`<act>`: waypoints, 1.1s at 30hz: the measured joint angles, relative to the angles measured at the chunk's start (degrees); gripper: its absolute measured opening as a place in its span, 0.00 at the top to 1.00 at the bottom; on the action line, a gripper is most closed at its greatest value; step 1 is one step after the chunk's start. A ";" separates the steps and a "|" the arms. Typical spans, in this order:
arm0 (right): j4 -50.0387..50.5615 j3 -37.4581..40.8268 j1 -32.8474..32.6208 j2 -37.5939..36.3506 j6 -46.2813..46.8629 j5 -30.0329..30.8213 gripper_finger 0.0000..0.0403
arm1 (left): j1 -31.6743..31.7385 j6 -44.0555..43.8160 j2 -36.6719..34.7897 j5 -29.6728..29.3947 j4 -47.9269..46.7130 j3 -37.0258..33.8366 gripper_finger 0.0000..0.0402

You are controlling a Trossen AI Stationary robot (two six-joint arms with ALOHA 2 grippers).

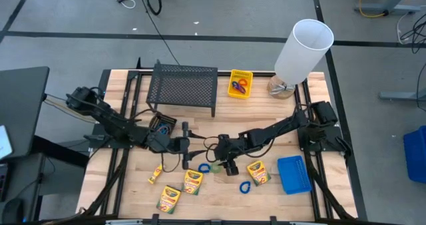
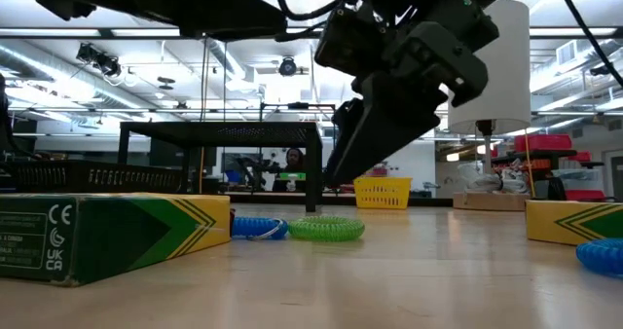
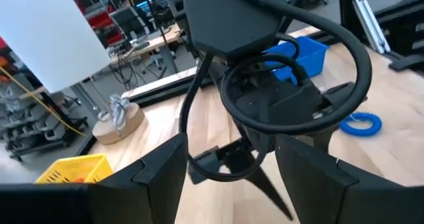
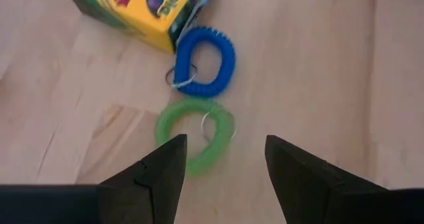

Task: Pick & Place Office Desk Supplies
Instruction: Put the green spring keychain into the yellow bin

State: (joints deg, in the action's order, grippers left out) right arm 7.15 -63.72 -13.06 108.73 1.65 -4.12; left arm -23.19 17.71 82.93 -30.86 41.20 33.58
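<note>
Hovering open right gripper [image 4: 222,161] above green loop [image 4: 194,136]

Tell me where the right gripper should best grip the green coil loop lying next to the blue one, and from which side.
Probably from straight above. The green loop lies flat on the table, touching the blue loop. The right gripper is open just over it. Pinch the coil's arc on the side away from the blue loop, one finger inside the ring, one outside.

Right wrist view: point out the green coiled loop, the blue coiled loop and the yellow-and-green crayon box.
green coiled loop [image 4: 173,144], right wrist view, on its left side of the coil.
blue coiled loop [image 4: 228,59], right wrist view, on the coil's outer band.
yellow-and-green crayon box [image 4: 142,5], right wrist view, on its yellow printed face.
</note>
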 joint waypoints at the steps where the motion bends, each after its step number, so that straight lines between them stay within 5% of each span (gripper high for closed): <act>1: 0.30 0.00 -0.07 0.07 0.01 -0.02 0.47 | 0.00 0.70 0.09 0.00 -0.01 -0.01 0.42; 14: -2.93 -0.07 -1.19 4.16 1.24 0.31 0.47 | -2.62 -2.85 -5.73 -1.99 20.22 -18.70 0.42; 24: -5.00 -0.15 -1.24 6.11 2.60 1.48 0.50 | -8.47 -4.24 -8.85 -14.21 20.66 -23.74 0.42; 28: -5.00 -0.20 -1.29 6.42 2.51 4.09 0.63 | -8.73 -4.02 -8.84 -14.28 21.53 -23.69 0.42; 33: -4.71 -0.20 -1.16 6.46 3.46 4.98 0.93 | -8.71 -4.00 -8.83 -14.18 21.76 -23.69 0.42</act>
State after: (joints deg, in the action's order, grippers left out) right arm 2.44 -63.92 -14.22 115.20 5.11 0.86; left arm -31.90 13.71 74.11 -45.04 62.96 9.89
